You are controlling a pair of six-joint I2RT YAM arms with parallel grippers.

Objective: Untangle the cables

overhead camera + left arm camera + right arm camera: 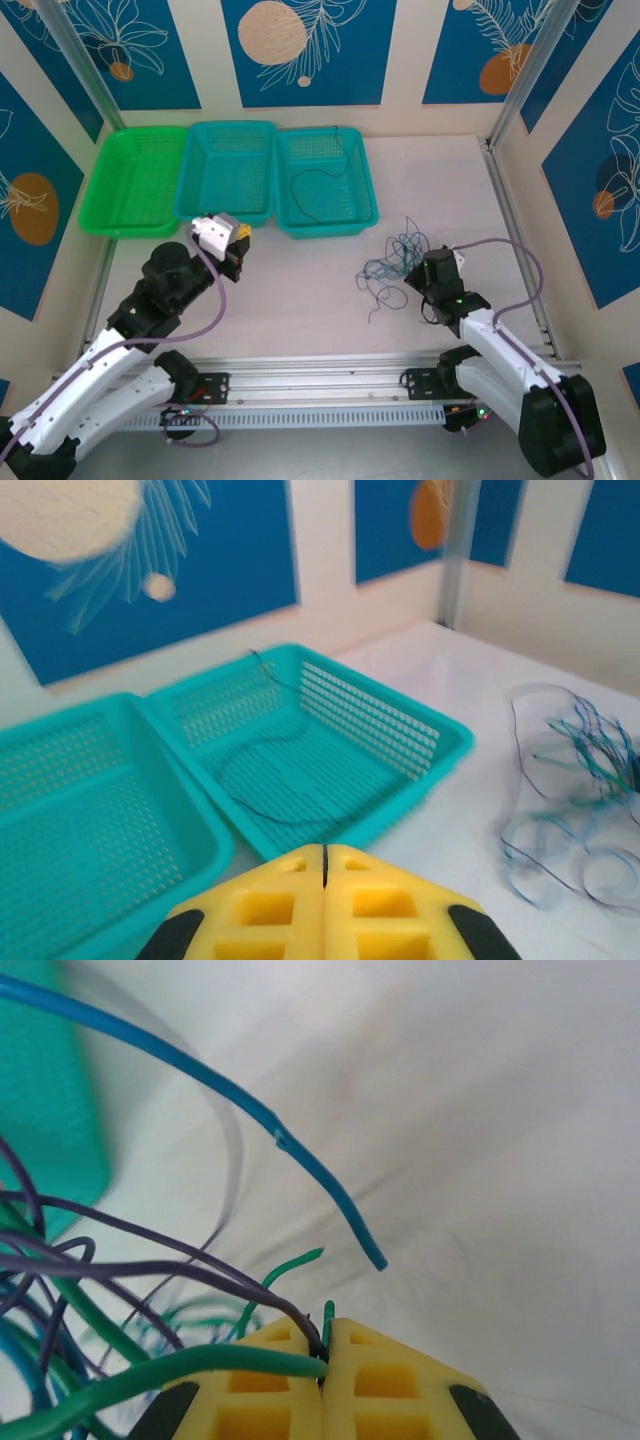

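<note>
Left gripper (324, 880): yellow fingers pressed together with nothing between them; it is moving high over the table by the middle teal basket's (362, 215) near right corner and faces the right teal basket.
Green basket (100, 205): two places left of the right teal basket, in the same row; no cable visible inside.
Middle teal basket (228, 215): touching the right teal basket's left wall; it also looks bare.
Black cable (300, 178): lies alone in a loose loop on the right teal basket's floor, one end draped over the far rim, so this basket appears to be where a freed cable goes.
Tangle of cables (393, 262): green, teal-blue and dark strands heaped on the table (300, 290) near the right teal basket's near right corner, loops crossing one another.
Right gripper (325, 1360): clamped at the tangle's right edge, on the side away from the right teal basket; a green cable (200, 1365) and a dark cable (180, 1270) both run into the closed seam.
Judgement: pinching two strands risks dragging the heap instead of drawing one cable free.
</note>
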